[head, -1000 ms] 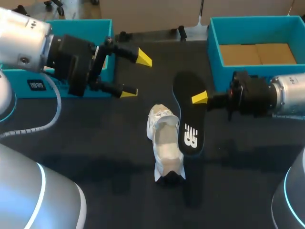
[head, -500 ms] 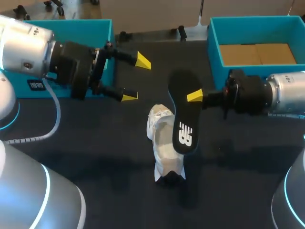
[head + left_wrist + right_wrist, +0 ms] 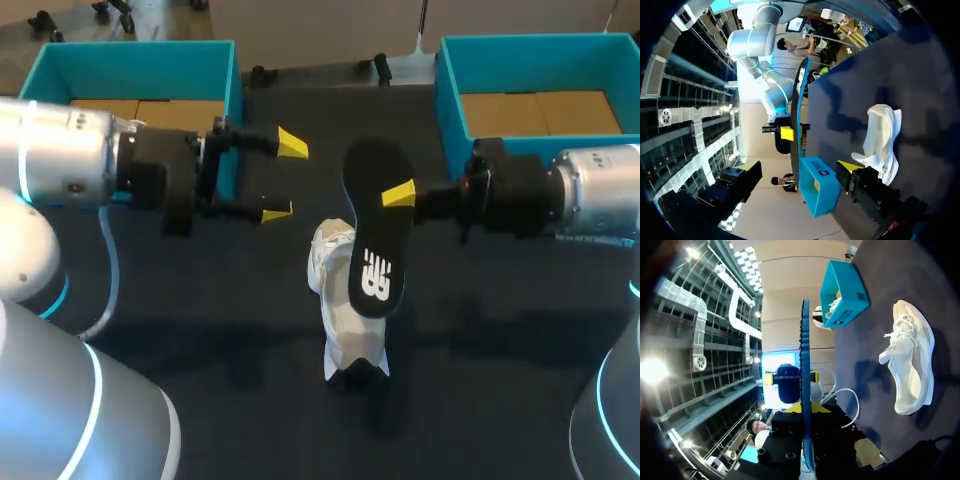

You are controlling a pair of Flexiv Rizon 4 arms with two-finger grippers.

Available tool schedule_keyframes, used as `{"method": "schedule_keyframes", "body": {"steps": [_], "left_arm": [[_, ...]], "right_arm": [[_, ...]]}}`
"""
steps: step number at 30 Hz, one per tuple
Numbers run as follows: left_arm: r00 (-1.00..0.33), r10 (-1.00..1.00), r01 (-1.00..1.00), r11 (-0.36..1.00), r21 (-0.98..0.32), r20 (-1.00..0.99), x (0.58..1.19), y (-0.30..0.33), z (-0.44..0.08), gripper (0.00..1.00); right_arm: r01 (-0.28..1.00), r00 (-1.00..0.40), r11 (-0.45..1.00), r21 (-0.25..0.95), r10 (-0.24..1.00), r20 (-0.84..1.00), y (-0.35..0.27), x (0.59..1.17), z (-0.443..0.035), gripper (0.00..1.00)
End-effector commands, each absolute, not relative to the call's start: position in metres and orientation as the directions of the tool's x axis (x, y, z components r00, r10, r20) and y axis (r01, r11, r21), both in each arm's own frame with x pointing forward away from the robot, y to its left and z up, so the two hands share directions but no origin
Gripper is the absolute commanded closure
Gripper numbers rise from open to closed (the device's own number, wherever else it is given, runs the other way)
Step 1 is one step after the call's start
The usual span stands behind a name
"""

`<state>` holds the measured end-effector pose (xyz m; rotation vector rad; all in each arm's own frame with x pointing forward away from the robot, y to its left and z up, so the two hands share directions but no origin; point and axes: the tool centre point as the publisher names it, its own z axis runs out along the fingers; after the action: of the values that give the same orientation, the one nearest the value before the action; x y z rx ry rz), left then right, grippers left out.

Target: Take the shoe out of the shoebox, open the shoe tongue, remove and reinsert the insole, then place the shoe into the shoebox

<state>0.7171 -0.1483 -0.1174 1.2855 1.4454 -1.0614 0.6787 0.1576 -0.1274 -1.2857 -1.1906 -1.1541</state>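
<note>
My right fingers (image 3: 398,194) clamp the flat black foam insole (image 3: 372,240) over the white fabric shoe (image 3: 338,300), likely for reinsertion, while my left fingers (image 3: 292,143) hang apart near the shoe, free to steady it.

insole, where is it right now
In the head view the black insole is near the middle of the table, gripped by the right pincer and held over the white shoe.
</note>
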Motion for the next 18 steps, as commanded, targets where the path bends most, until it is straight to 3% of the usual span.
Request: {"method": "schedule_keyframes", "body": {"steps": [1,8,9,14,18], "left_arm": [[-0.043,0.115,0.988,0.154,-0.025,-0.992,0.716,-0.159,-0.129,0.00],[-0.035,0.067,0.988,0.152,-0.025,-0.997,0.722,-0.176,-0.136,0.00],[-0.029,0.069,0.989,0.150,-0.019,-0.997,0.723,-0.178,-0.137,0.06],[-0.021,0.053,0.991,0.131,-0.014,-0.998,0.724,-0.185,-0.137,0.19],[-0.019,0.042,0.992,0.128,-0.014,-0.999,0.723,-0.191,-0.137,0.23]], "right_arm": [[0.996,0.063,-0.061,-0.061,0.041,0.997,0.166,0.673,-0.125,1.00],[0.995,0.067,-0.070,-0.065,0.027,0.997,0.176,0.669,-0.123,1.00],[0.995,0.067,-0.070,-0.065,0.026,0.997,0.177,0.669,-0.123,1.00],[0.997,0.065,-0.052,-0.064,0.022,0.998,0.185,0.666,-0.124,1.00],[0.997,0.069,-0.047,-0.068,0.024,0.997,0.189,0.666,-0.126,1.00]]}}
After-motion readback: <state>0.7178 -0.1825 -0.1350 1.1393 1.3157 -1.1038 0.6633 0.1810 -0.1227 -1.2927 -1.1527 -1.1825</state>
